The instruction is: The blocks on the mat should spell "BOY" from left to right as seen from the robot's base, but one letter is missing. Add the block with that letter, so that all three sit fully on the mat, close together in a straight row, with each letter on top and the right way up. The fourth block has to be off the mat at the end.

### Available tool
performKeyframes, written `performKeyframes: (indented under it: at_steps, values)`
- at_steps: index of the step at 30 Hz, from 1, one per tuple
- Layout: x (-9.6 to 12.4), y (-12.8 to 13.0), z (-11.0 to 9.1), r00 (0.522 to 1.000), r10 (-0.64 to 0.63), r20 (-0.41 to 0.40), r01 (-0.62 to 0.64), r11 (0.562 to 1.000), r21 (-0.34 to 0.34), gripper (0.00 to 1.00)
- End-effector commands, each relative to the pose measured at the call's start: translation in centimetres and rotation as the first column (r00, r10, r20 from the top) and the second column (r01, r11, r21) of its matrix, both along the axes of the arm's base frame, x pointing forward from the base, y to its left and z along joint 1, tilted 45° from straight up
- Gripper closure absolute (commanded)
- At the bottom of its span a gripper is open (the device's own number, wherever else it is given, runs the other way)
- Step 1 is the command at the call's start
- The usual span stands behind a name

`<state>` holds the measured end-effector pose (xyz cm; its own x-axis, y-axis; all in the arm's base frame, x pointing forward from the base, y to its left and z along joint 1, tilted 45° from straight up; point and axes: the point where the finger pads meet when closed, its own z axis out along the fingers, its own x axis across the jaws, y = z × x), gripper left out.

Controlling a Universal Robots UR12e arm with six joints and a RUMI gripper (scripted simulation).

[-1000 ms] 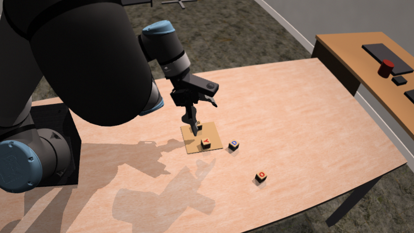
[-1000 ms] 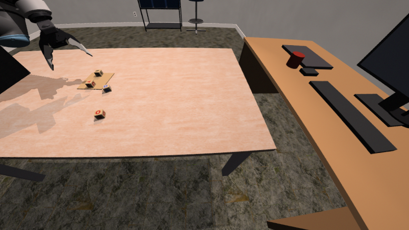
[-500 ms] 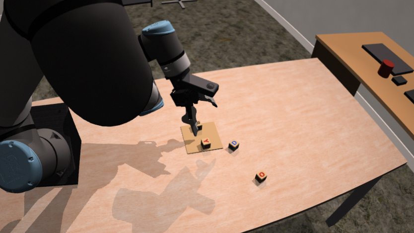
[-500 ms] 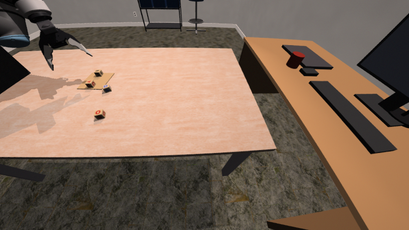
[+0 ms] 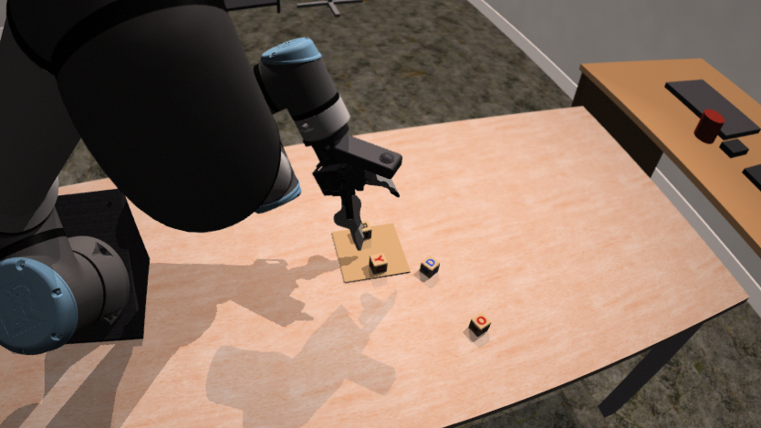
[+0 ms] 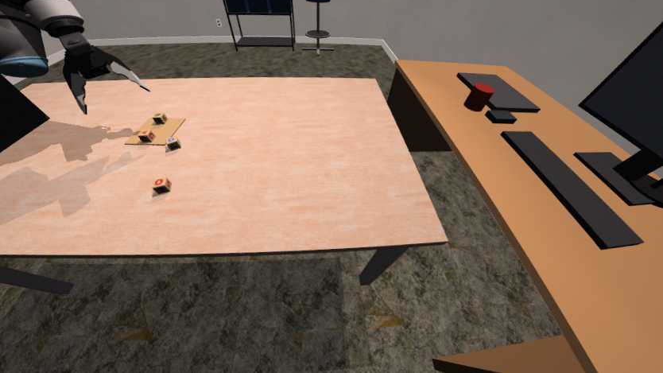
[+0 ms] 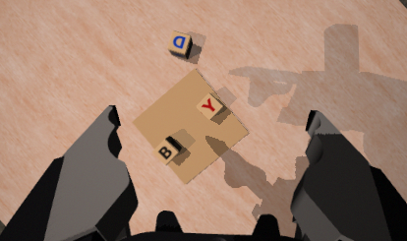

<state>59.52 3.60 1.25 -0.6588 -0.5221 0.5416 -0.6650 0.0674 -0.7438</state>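
Wrist view: gripper hangs open above mat.

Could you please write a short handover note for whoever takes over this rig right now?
Hand: open, empty, above the mat.
On the mat: B block and Y block, letters up, with a gap between them.
Off the mat: D block just beside it; O block farther out on the table.
Done: nothing placed yet.
Left: fetch the O, set it between B and Y; D stays off.

Even, bright light falls from above; the dark robot arm throws sharp double shadows across the pale wooden table. No glare, no blur.
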Motion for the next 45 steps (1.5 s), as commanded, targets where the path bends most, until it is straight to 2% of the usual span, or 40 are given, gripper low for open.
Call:
performKeyframes:
  at_steps: [1,16,18,22,24,45]
  values:
    - [0.0,0.0,0.0,1.0,0.0,0.001,0.0,1.0,0.0,0.0]
    - [0.5,0.0,0.1,1.0,0.0,0.001,0.0,1.0,0.001,0.0]
    - [2.7,-0.5,0.3,1.0,0.0,0.0,0.0,1.0,0.002,0.0]
    - [9.2,-2.2,1.1,1.0,0.001,0.0,-0.001,1.0,0.003,0.0]
    - [10.4,-2.6,1.3,1.0,0.001,0.0,-0.001,1.0,0.002,0.0]
    - [10.5,-2.6,1.4,1.0,0.001,0.0,-0.001,1.0,0.002,0.0]
